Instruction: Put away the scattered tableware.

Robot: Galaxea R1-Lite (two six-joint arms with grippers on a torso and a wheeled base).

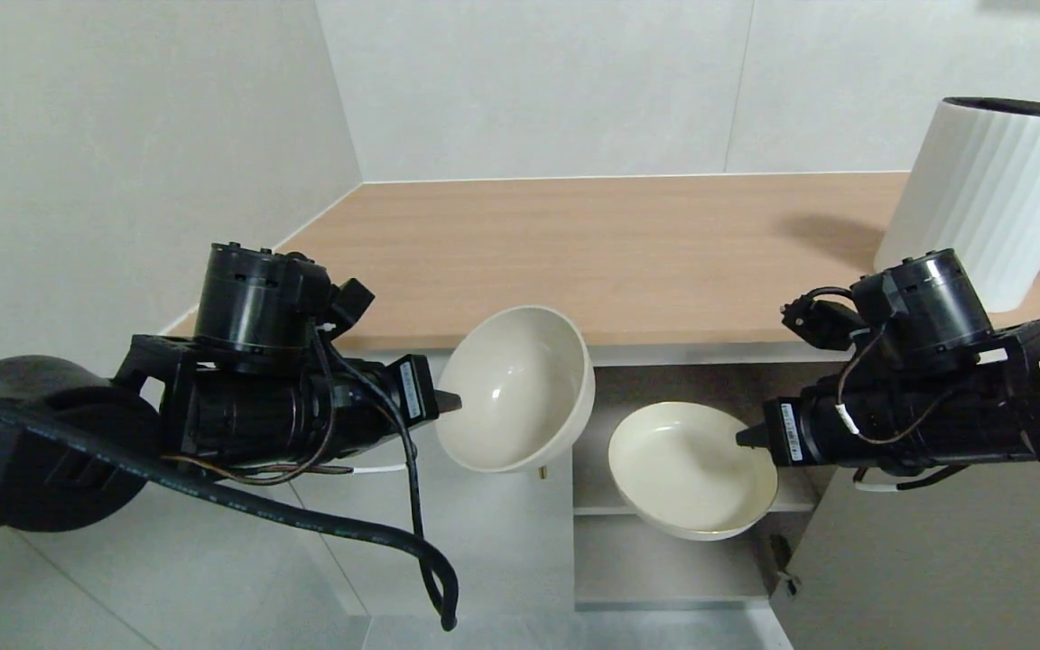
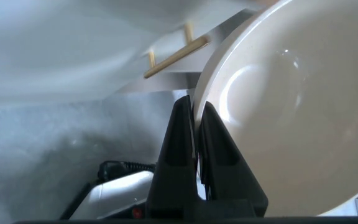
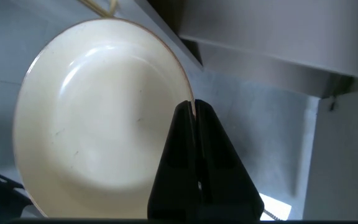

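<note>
Left gripper [image 1: 450,401] clenched on the rim of the deep bowl [image 1: 520,388]; bowl hangs beyond the jaws, steeply tilted. Right gripper [image 1: 744,438] clamped on the rim of the shallow plate [image 1: 687,469], likewise past its jaws. Open cabinet shelf [image 1: 601,510] lies ahead of both. Judgement: level each dish, insert one arm at a time, and release only once seated.

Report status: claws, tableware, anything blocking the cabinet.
Left claw shut on deep bowl rim. Right claw shut on shallow bowl rim. Both bowls held before open cabinet below counter; path to shelf looks open.
</note>
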